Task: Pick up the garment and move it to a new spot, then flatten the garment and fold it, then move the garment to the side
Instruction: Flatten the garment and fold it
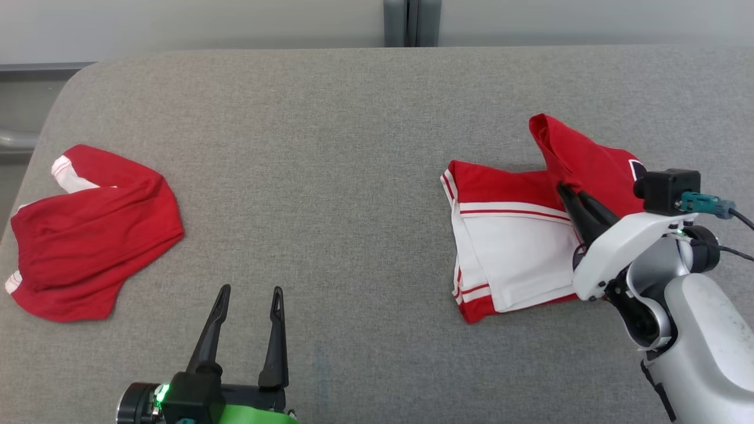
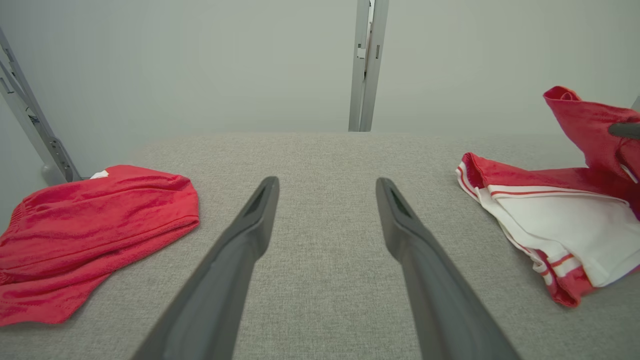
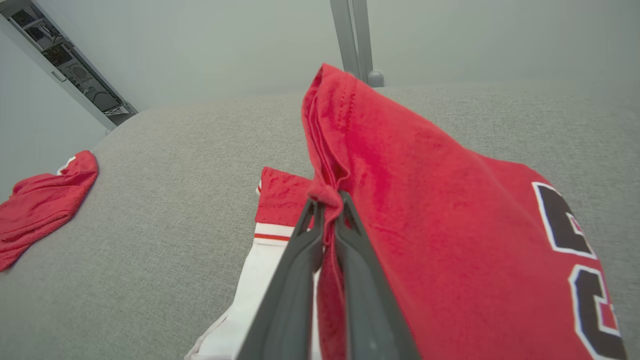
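Grey fabric-covered desk [image 1: 353,147] fills most of the head view, pale wall [image 1: 235,23] behind it, grey vertical post [image 1: 411,22] at top centre

Garment [image 1: 512,247], a red and white jersey, sits right of centre. Its white panel with red stripes lies flat on the desk, red band along the upper edge

Right gripper [image 1: 568,191] clenched on a bunched red fold of the garment, holding a red flap up off the desk toward the upper right; the rest of the garment lies on the surface

Right wrist view: both fingers [image 3: 290,290] pressed together with red cloth pinched at the tips, black print with white outline [image 3: 575,235] on the raised flap at lower right

Left gripper [image 1: 250,294] at bottom, left of centre, jaws spread wide, holding nothing, bare desk between the fingers, well apart from both cloth items

Red cloth piece [image 1: 88,235] with white trim lies crumpled at far left, near the desk edge, well apart from the garment
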